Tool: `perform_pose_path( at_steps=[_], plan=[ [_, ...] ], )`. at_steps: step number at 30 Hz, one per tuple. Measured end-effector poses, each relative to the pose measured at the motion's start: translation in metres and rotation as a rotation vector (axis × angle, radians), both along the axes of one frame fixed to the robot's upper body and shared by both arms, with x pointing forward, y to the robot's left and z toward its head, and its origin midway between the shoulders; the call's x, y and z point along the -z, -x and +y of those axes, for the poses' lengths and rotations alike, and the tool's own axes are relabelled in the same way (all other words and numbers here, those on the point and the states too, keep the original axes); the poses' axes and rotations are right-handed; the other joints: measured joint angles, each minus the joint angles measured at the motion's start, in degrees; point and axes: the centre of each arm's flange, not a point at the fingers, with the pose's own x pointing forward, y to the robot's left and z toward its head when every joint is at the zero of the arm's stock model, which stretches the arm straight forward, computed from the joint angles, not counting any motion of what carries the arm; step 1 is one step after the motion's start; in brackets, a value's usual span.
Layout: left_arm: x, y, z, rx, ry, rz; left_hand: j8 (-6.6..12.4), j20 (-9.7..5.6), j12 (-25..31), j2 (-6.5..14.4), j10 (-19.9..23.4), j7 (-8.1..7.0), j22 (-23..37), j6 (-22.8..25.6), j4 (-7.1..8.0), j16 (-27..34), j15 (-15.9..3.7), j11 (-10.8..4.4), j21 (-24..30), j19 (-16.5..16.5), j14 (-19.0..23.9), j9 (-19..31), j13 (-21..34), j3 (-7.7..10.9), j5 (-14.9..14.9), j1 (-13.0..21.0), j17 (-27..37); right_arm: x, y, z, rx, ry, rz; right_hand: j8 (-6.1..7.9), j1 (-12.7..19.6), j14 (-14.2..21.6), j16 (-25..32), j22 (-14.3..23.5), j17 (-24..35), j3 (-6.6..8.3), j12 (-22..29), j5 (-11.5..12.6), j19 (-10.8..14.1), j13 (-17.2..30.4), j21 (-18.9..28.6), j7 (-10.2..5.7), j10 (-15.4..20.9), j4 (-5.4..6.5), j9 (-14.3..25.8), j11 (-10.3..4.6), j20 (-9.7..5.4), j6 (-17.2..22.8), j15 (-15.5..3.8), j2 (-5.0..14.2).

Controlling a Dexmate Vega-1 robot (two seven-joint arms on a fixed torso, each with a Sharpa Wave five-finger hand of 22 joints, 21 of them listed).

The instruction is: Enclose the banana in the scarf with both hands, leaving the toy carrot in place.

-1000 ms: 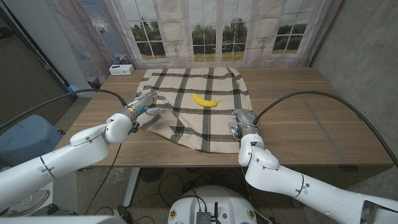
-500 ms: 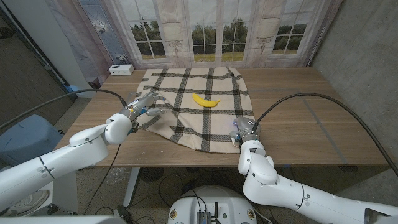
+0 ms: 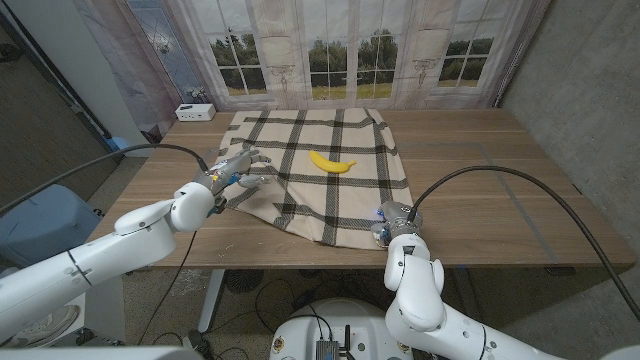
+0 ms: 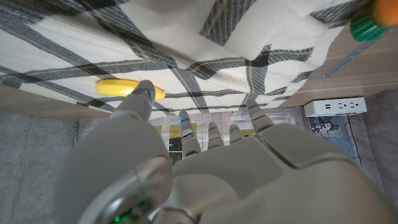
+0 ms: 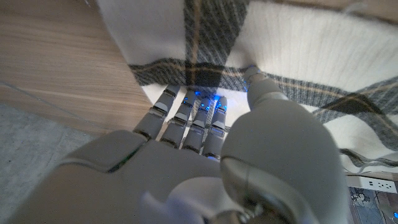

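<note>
banana: one banana (image 3: pixel 332 161) lies on the far middle of the scarf, curved and uncovered; it is right of the left hand and far-left of the right hand, touching neither. the left wrist view shows it too (image 4: pixel 129 89), beyond the fingertips with cloth between.
scarf: one cream scarf (image 3: pixel 320 190) with dark checks, spread on the table from the far middle down to the near edge; its left edge is rumpled and its near-right corner is bunched.
left hand: the left hand (image 3: pixel 234 171) is at the scarf's left edge, its fingers spread apart over the rumpled cloth; in the left wrist view (image 4: pixel 205 155) the fingers reach toward the cloth with nothing between them. whether the tips touch the cloth i cannot tell.
right hand: the right hand (image 3: pixel 392 220) is at the scarf's near-right corner; in the right wrist view (image 5: pixel 217 130) its fingers are part open, with a gap to the thumb, at the dark striped edge of the cloth. whether cloth is actually caught there i cannot tell.
carrot: one orange and green toy carrot (image 4: pixel 372 18) in the left wrist view, just beside the scarf's edge.
table: one wooden table (image 3: pixel 480 190).
white box: one white box (image 3: pixel 195 111) at the far left of the table, apart from the scarf.
</note>
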Motion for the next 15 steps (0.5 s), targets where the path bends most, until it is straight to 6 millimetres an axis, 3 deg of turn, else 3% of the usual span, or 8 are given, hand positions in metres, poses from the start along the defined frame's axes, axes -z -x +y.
perform_pose_path(
  at_steps=[3,7,15],
  plan=[
    [0.0,-0.001,-0.001,0.007,-0.002,-0.002,-0.06,0.0,0.0,0.0,0.0,0.0,0.0,0.0,0.23,0.0,0.0,0.0,0.0,0.0,0.0,0.0,0.0,-0.23,0.0,0.0,0.0,0.003,0.01,0.002,0.001,-0.03,0.023,-0.22,-0.8,-0.7,0.0,0.0,0.3,-0.33,-0.3,0.0,-0.2,0.0,0.1,0.01,-0.6,0.33,0.0,0.65,0.2,-0.8,0.14,-0.03],
    [0.0,-0.003,-0.002,0.016,-0.002,-0.003,-0.4,0.0,0.0,0.0,0.0,0.14,0.0,0.1,-0.01,0.0,0.0,0.0,0.0,0.0,0.0,0.0,0.0,-0.48,0.0,0.0,0.0,0.001,0.02,0.003,0.01,-0.039,0.02,-0.44,-4.4,-1.9,0.0,0.6,0.7,-1.67,-0.8,0.0,-0.7,0.0,0.2,0.37,-1.8,2.08,0.1,1.75,0.77,-2.1,0.12,-0.3],
    [0.003,-0.006,-0.004,0.034,0.003,-0.003,-0.61,0.0,-0.2,0.0,0.0,0.31,0.0,0.3,0.23,0.0,0.0,0.0,0.0,0.0,0.0,0.0,0.0,-0.71,0.0,0.0,0.0,-0.024,0.046,-0.004,0.084,0.008,-0.064,-0.66,-8.9,-5.5,-0.3,0.3,1.1,-3.43,-1.5,0.0,-4.1,0.3,-1.6,0.41,-4.8,3.84,0.1,2.74,2.29,-4.5,0.26,-1.98]
  ],
)
